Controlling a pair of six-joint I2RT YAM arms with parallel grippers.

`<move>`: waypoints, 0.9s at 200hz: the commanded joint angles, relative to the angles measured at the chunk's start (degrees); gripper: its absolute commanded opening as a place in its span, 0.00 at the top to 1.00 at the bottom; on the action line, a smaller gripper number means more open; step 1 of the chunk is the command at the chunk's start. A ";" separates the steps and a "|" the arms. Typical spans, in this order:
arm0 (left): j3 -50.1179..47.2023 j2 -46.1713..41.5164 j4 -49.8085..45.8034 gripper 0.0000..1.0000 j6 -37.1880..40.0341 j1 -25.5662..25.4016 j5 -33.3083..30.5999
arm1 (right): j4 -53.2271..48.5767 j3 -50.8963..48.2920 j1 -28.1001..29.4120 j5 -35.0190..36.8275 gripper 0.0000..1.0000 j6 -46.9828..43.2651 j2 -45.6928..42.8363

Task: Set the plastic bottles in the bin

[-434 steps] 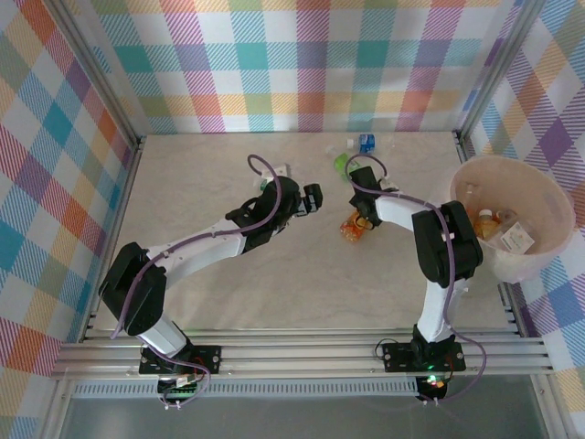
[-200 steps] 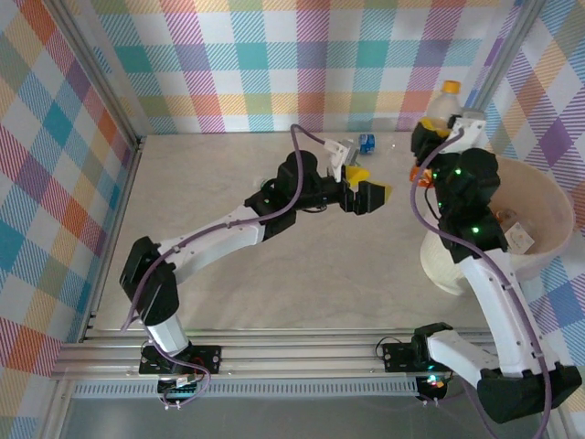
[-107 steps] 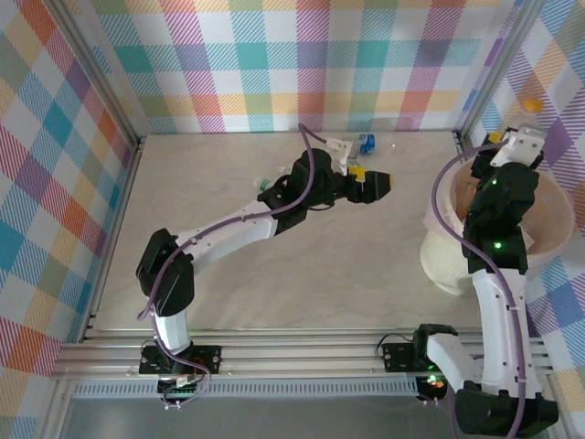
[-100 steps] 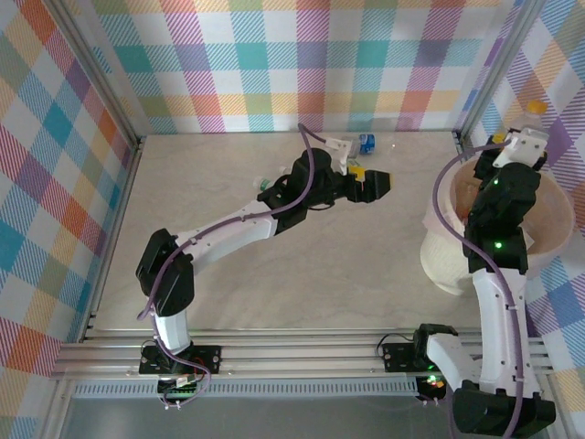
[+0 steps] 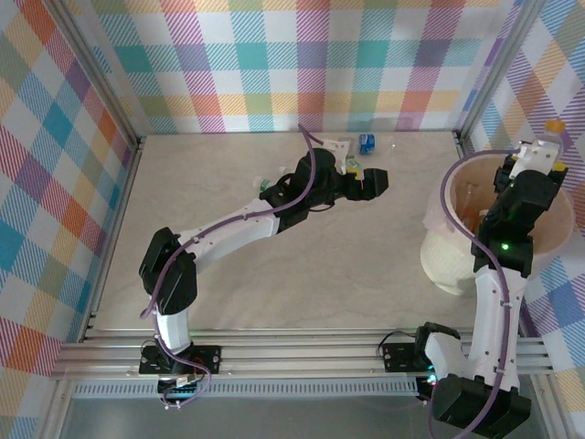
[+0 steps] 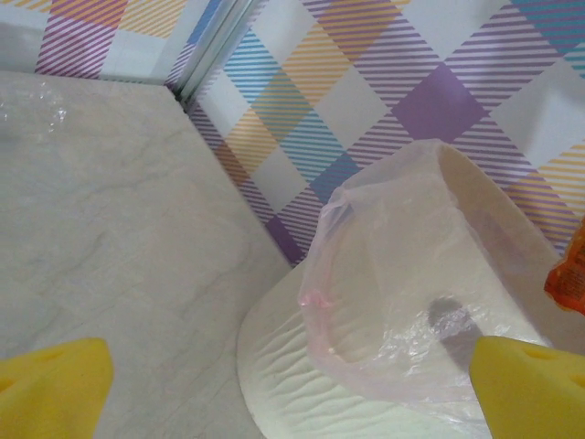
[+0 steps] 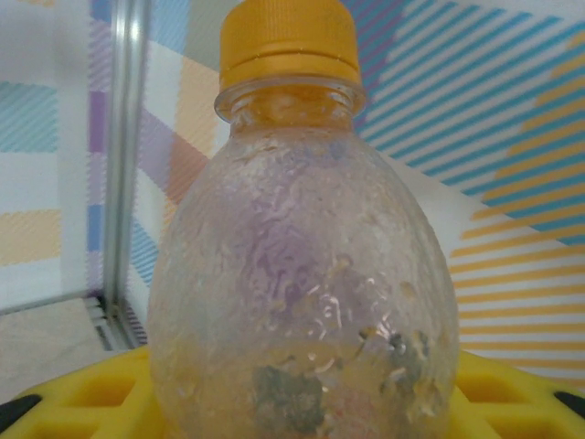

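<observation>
- Right jaws are starting to open around the yellow-capped bottle, holding it over the bin's far side.
- Left jaws are standing wide open, empty.
- Advisable: centring over the opening before releasing.

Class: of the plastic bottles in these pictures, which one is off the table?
The yellow-capped bottle, gripped by the right gripper at the bin's far rim. The blue-labelled bottle lies on the table, with no gripper on it.
</observation>
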 commanded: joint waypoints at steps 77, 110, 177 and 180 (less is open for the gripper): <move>-4.19 -2.76 1.75 0.00 -1.04 -0.12 -3.86 | -0.04 -4.01 -2.23 10.03 0.11 3.51 -1.18; -4.49 -3.32 1.07 0.00 0.30 -0.14 -5.54 | -3.59 -2.04 -2.20 9.29 0.07 7.63 -0.49; -3.21 -2.21 -0.67 0.00 0.08 -0.08 -6.31 | -15.65 2.51 -2.23 3.81 0.04 15.47 5.04; -3.12 -2.06 -0.78 0.00 0.05 -0.12 -6.50 | -16.48 2.84 -2.24 2.88 0.04 15.81 5.52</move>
